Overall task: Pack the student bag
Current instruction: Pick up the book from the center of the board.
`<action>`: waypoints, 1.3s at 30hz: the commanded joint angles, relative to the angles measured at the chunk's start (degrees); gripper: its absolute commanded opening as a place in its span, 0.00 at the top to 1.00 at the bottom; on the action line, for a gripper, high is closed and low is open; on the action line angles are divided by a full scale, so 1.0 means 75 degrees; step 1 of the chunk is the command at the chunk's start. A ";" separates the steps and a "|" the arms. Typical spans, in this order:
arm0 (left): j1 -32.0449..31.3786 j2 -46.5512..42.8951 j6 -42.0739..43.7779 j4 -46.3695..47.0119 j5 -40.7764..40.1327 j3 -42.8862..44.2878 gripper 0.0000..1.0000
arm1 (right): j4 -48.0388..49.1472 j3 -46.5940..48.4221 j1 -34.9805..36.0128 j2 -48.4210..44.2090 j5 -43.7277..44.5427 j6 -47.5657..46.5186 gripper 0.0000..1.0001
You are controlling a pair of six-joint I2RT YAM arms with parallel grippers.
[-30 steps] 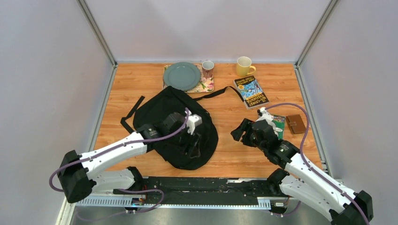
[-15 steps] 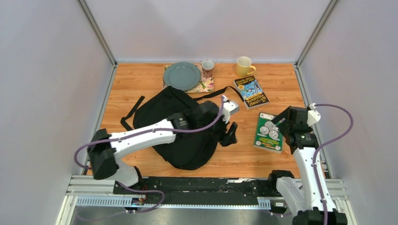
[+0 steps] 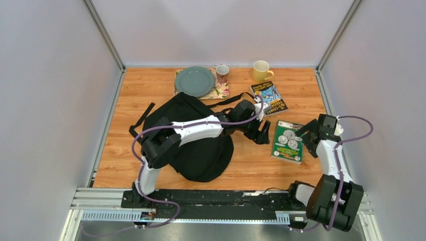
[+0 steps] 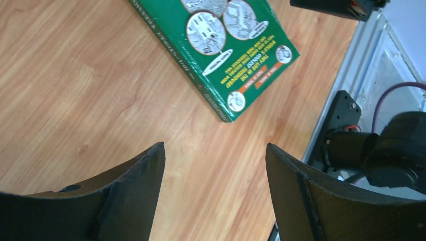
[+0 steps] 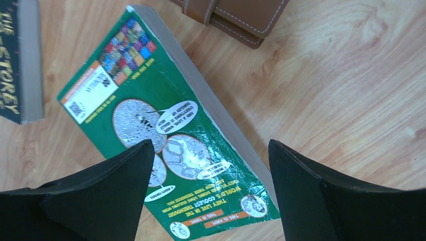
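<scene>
Bag (image 3: 201, 160) first: big, black, soft fabric, slumped in a rounded heap on the worktop (image 3: 251, 165), long straps trailing out from it. It lies well left of the left claw (image 3: 262, 132), under that arm. The left claw's jaws stand wide apart over bare wood, nothing between them. Just right of it, the green book (image 3: 287, 142) lies flat. The right claw (image 3: 307, 134) hangs over the book's right edge, jaws spread, gripping nothing. Ahead of its fingers, a brown wallet (image 5: 236, 17).
</scene>
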 commanded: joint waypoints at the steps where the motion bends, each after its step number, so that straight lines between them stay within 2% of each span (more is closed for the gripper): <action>1: 0.0069 0.0485 -0.0492 0.0542 0.0580 0.0677 0.19 | 0.0710 -0.0223 -0.0138 0.0487 -0.0468 -0.0281 0.13; 7: 0.0081 0.0931 -0.0762 0.0624 0.0464 0.0619 0.19 | 0.0945 -0.0365 -0.0138 0.1155 -0.1440 -0.0527 0.13; 14: 0.0116 0.1458 -0.1066 0.0741 0.0429 0.0759 0.18 | 0.1344 -0.0740 -0.0126 0.1168 -0.2742 -0.0621 0.18; 17: 0.0139 0.1588 -0.1629 0.1127 0.0114 0.0783 0.18 | 0.1286 -0.0787 -0.0103 0.1179 -0.3200 -0.0691 0.21; 19: 0.0198 0.1855 -0.1955 0.1116 0.0006 0.1016 0.18 | 0.1250 -0.0845 -0.0079 0.1109 -0.3259 -0.0762 0.21; 25: 0.0444 0.2933 -0.2625 0.1222 0.0755 0.2024 0.18 | 0.1261 -0.0974 -0.0079 0.0921 -0.3608 -0.0797 0.23; 28: 0.0432 0.3088 -0.2812 0.1397 0.1189 0.2107 0.18 | 0.1343 -0.1079 -0.0079 0.0828 -0.4135 -0.0692 0.32; 32: 0.0421 0.2854 -0.2907 0.1689 0.1401 0.1594 0.19 | 0.1531 -0.1302 -0.0067 0.0395 -0.4688 -0.0493 0.45; 39: 0.0386 0.2455 -0.2521 0.1480 0.1436 0.1310 0.29 | 0.1765 -0.1560 -0.0067 -0.0145 -0.5110 -0.0282 0.56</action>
